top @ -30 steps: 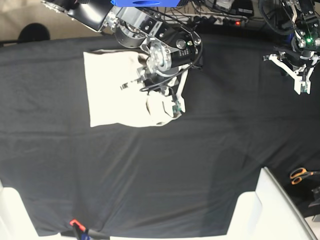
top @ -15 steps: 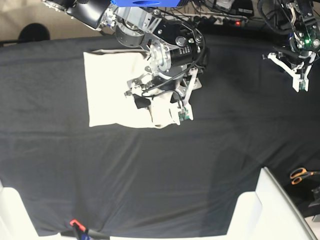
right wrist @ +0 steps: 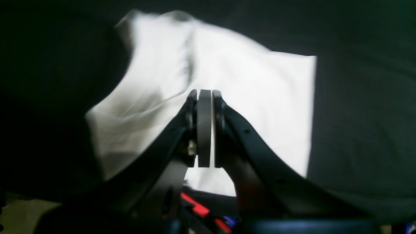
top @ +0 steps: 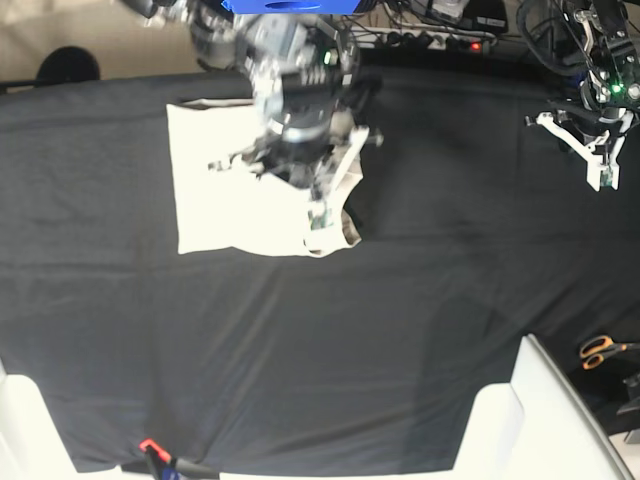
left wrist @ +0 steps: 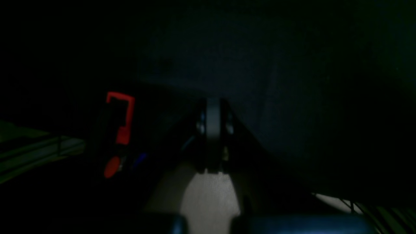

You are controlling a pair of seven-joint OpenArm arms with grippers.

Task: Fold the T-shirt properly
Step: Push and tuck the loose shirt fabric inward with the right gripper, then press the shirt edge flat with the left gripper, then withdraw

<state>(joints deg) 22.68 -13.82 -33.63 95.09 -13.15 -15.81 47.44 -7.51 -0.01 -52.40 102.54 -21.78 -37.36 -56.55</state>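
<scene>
The cream T-shirt lies folded into a rectangle on the black tablecloth at the back left. Its lower right corner is rumpled. My right gripper hangs over that corner, and the arm is blurred by motion. In the right wrist view the right gripper has its pads together, with the T-shirt spread beneath and beyond them and no cloth visibly pinched. My left gripper hovers at the far right, away from the shirt. The left wrist view is dark, and the left gripper is shut on nothing there.
Orange-handled scissors lie at the right edge. White blocks stand at the front right and the front left. A red clip sits on the front cloth edge. Cables and a power strip run along the back.
The right arm has twisted, and its fingertips have shifted left over the shirt's lower right corner. Its fingers stood apart half a second ago and are together now. The left arm has hardly moved.
</scene>
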